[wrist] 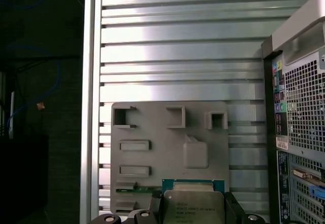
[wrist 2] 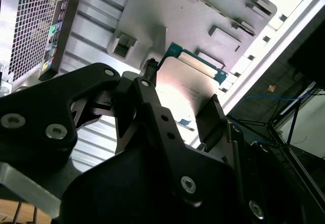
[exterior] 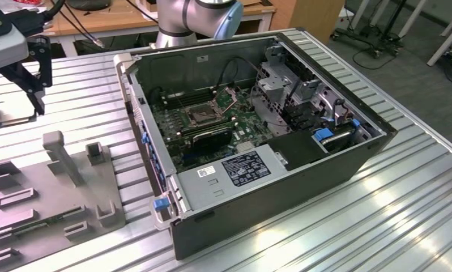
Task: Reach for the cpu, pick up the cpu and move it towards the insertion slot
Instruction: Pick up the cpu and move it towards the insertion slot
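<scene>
The pincer (exterior: pixel 15 116) hangs above the ribbed metal table (exterior: pixel 377 215), shut on the cpu (exterior: pixel 16 120), which sits flat between its two black fingers (exterior: pixel 37 93). In both wrist views the chip is clamped by two opposite edges. The second wrist view shows the pincer (wrist 2: pixel 183 84) with the cpu's (wrist 2: pixel 188 99) pale metal face lit between the fingers (wrist 2: pixel 216 117) and a green edge on the side away from the pincer body. In the first wrist view the pincer (wrist: pixel 192 201) carries the cpu (wrist: pixel 193 211) with the same green rim showing past its metal face.

The grey fixture plate (exterior: pixel 52 192) lies on the table below the pincer and apart from it, so the chip is held clear of the plate in the air. The plate (wrist: pixel 167 153) shows square pockets and low raised blocks beneath the chip in the first wrist view, and it appears beyond the fingertips in the second wrist view (wrist 2: pixel 167 16).

The open computer case (exterior: pixel 286 164) stands on the table toward the exterior view's right of the pincer, well apart from it. The insertion slot (exterior: pixel 198 116) lies inside that case on the green board, lower than the pincer and far from the held chip. The perforated rear wall of the case (wrist: pixel 302 112) stands beside the plate in the first wrist view.
</scene>
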Motion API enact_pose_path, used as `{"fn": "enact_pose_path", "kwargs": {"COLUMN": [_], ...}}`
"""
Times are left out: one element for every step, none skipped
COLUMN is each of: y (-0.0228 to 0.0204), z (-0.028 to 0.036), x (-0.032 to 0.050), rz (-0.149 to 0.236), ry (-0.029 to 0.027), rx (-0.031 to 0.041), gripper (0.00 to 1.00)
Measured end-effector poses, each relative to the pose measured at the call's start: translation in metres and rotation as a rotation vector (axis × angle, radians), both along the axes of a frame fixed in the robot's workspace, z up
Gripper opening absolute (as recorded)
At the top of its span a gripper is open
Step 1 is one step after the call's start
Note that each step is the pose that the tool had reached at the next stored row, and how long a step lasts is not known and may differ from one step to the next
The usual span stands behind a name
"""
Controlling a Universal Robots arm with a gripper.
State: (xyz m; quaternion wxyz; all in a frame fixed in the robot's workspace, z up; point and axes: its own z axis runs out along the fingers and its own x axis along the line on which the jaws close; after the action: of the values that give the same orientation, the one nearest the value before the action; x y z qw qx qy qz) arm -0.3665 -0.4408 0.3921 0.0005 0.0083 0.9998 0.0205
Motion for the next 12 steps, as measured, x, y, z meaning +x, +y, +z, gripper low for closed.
{"fn": "enact_pose_path", "kwargs": {"y": [0.0,0.0,0.0,0.0,0.0,0.0,0.0,0.0,0.0,0.0,0.0,0.0], "z": [0.0,0.0,0.0,0.0,0.0,0.0,0.0,0.0,0.0,0.0,-0.0001,0.0], "x": [0.0006,0.0013,0.0019,0.0025,0.003,0.0036,0.0043,0.0051,0.0057,0.0065,0.0074,0.0082], "rz": [0.0,0.0,0.0,0.0,0.0,0.0,0.0,0.0,0.0,0.0,0.0,0.0], "ry": [0.0,0.0,0.0,0.0,-0.0001,0.0,0.0,0.0,-0.0001,-0.0001,-0.0001,0.0], "rx": [0.0,0.0,0.0,0.0,0.0,0.0,0.0,0.0,0.0,0.0,0.0,0.0], "gripper": [0.55,0.55,0.55,0.55,0.55,0.55,0.55,0.55,0.55,0.55,0.55,0.55]}}
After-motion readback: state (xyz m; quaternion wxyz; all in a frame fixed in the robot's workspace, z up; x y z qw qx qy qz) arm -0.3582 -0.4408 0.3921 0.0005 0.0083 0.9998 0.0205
